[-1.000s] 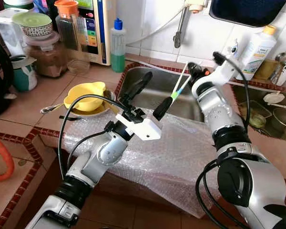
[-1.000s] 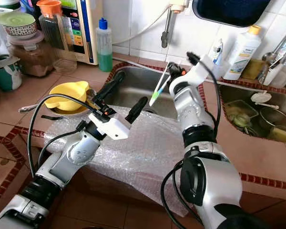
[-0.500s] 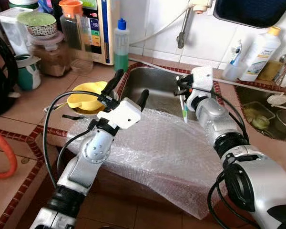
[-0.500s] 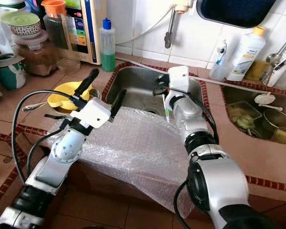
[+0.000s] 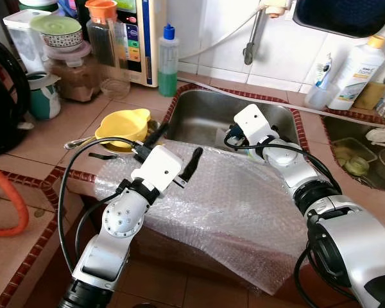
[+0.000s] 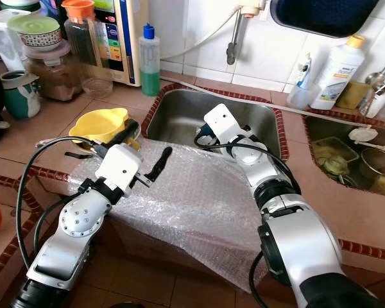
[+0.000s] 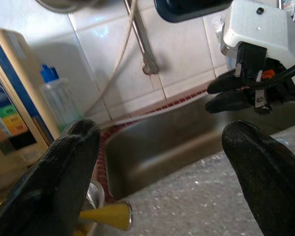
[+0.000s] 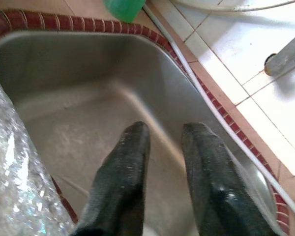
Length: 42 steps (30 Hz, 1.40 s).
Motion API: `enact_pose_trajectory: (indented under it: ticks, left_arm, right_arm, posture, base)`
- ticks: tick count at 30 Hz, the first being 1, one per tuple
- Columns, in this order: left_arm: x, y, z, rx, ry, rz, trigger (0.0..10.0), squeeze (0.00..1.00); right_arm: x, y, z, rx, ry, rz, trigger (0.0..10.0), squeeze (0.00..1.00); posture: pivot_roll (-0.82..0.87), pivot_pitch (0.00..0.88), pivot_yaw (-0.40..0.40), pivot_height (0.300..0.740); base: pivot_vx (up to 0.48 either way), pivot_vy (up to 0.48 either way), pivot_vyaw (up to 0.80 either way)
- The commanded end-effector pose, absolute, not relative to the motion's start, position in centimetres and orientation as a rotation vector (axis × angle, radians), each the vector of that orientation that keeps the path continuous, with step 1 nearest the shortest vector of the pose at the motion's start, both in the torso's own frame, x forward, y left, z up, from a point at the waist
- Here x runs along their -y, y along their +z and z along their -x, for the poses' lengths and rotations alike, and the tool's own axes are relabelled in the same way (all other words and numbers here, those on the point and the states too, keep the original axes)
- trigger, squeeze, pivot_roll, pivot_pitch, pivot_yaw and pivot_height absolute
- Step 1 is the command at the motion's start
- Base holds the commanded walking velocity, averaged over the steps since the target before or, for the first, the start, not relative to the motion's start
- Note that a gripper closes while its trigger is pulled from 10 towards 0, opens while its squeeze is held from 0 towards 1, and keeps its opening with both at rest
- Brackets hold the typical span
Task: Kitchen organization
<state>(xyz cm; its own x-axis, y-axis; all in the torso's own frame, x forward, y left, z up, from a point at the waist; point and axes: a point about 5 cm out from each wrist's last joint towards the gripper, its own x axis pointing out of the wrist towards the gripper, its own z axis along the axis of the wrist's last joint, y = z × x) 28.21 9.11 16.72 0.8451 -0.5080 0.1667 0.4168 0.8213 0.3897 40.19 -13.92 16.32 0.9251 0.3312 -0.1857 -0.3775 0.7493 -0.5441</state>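
Note:
A sheet of bubble wrap lies over the counter's front edge and hangs down, just before the steel sink. My left gripper hovers open over the wrap's left part, fingers spread wide with nothing between them, a yellow bowl just to its left. My right gripper reaches down into the sink basin at the wrap's far edge. Its fingers stand a narrow gap apart, with nothing seen between them. A thin pale line on the sink floor is too small to identify.
A green soap bottle, jars and a green mug crowd the back left counter. The tap pipe hangs over the sink. A white bottle and a second basin with dishes are on the right. An orange hose lies front left.
My right gripper came down from the sink's back right into the basin; the green-tipped toothbrush it held no longer shows between its fingers. My left gripper sank lower over the wrap.

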Motion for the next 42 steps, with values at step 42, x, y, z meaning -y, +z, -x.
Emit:
enact_pose_trajectory:
  ticks: [42]
  left_arm:
    - [-12.8, 16.7, -31.1, 0.322, -0.317, -0.629, 10.0, 0.00]
  right_arm:
    - [10.0, 19.3, -32.6, 0.029, 0.676, -0.121, 10.0, 0.99]
  posture:
    - [0.07, 0.000, -0.080, 0.740]
  base:
    - [0.000, 0.000, 0.00]
